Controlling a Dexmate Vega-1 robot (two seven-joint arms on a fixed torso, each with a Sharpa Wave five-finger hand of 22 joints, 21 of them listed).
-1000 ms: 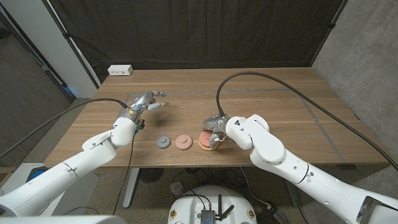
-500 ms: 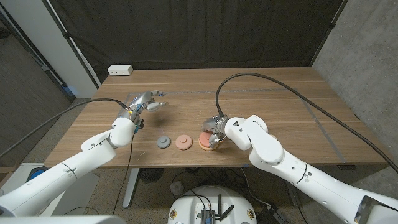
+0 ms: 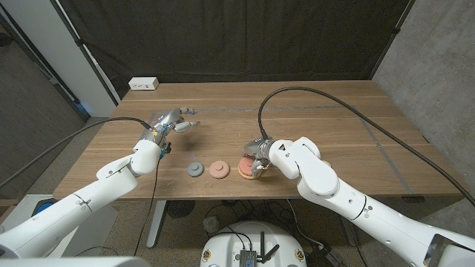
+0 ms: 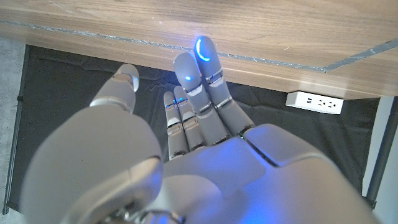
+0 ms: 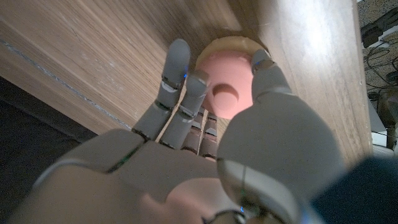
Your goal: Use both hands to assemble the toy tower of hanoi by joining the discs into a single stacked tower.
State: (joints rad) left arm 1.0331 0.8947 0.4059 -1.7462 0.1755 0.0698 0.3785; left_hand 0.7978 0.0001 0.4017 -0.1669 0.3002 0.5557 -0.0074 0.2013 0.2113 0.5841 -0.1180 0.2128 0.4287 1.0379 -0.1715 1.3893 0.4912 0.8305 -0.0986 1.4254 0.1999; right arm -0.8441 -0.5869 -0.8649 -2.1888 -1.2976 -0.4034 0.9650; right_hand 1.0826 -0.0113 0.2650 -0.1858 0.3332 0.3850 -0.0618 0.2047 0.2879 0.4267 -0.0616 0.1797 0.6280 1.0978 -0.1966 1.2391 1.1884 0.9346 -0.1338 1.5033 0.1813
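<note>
discs sit in a loose row near the front edge of the surface (image 3: 312, 111): a small grey disc (image 3: 194, 170), a salmon-pink disc (image 3: 217, 169) just beside it, and then a tan disc (image 3: 244, 171) with a pink disc (image 5: 229, 91) stacked on top. right hand (image 3: 257, 156) is over that little stack with its fingers (image 5: 176, 73) and thumb around the pink one, so it looks like it's gripping it, with the raised knob in the pink disc's middle visible between them in the right wrist view. left hand (image 3: 171, 123) is well apart from the discs, further back on the left side, fingers spread and holding nothing.

the surface itself is wood plank with a visible grain and a pale line of tape or marking running across the right side. behind it hangs a dark black curtain (image 3: 237, 37), with a grey wall (image 3: 438, 67) on the right. a white power strip (image 3: 143, 84) sits at the back left corner of the surface. black cables run from both arms.
</note>
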